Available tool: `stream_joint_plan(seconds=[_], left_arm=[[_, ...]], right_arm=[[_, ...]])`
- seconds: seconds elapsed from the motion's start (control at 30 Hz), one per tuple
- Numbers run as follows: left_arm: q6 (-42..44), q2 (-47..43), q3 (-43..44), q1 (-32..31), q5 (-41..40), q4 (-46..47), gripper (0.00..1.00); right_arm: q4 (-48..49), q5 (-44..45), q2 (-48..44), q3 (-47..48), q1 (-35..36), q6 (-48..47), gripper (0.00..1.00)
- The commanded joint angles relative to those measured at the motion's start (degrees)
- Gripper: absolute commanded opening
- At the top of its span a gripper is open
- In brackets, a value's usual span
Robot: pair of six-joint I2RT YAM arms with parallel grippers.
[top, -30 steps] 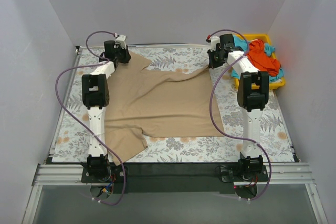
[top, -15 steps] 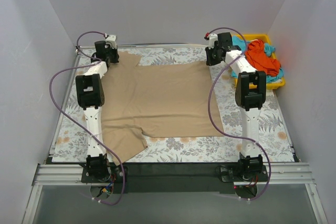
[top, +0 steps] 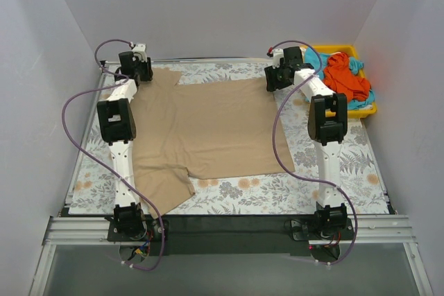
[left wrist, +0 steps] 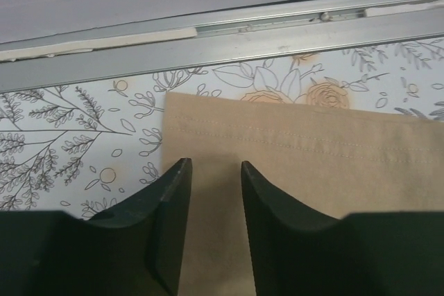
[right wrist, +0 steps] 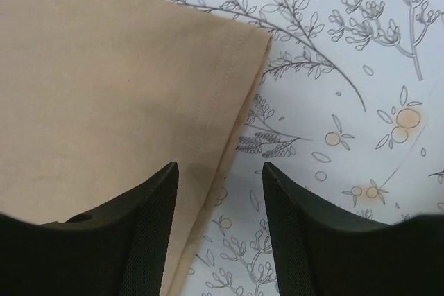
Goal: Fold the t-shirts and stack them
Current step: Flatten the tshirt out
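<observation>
The tan-beige t-shirt [top: 208, 126] lies spread flat on the floral table, its hem along the right edge. My left gripper [top: 137, 71] hovers open over the shirt's far left corner [left wrist: 312, 150], the jaws [left wrist: 214, 171] apart with flat fabric showing between them. My right gripper [top: 272, 81] is open over the far right hem corner [right wrist: 104, 88]; the gripper's gap [right wrist: 220, 171] straddles the shirt's hem. The orange-red shirt [top: 345, 75] lies crumpled on the turquoise-blue shirt [top: 319, 57] at the far right.
A yellow tray [top: 366, 110] at the far right holds the two crumpled shirts. A metal rail [left wrist: 277, 36] runs along the table's far edge, just beyond the left gripper. One sleeve [top: 166, 192] lies near the front left. White walls enclose the table.
The shirt's bunched far edge has been drawn back and out until it lies flat. My left gripper moved left; my right gripper shifted slightly left.
</observation>
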Motion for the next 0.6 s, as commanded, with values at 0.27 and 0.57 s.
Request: stream_joint_plan(seconds=[0.27, 0.57], left_arm=[[-6.2, -19.0, -8.5, 0.3, 8.4, -4.4, 0.39], [-3.0, -25.8, -21.5, -0.1, 4.9, -19.1, 0.33]], right_arm=[[-2.9, -6.8, -13.4, -11.3, 4.8, -7.4, 0.35], [-6.4, -5.0, -8.4, -9.1, 6.3, -8.2, 0.24]])
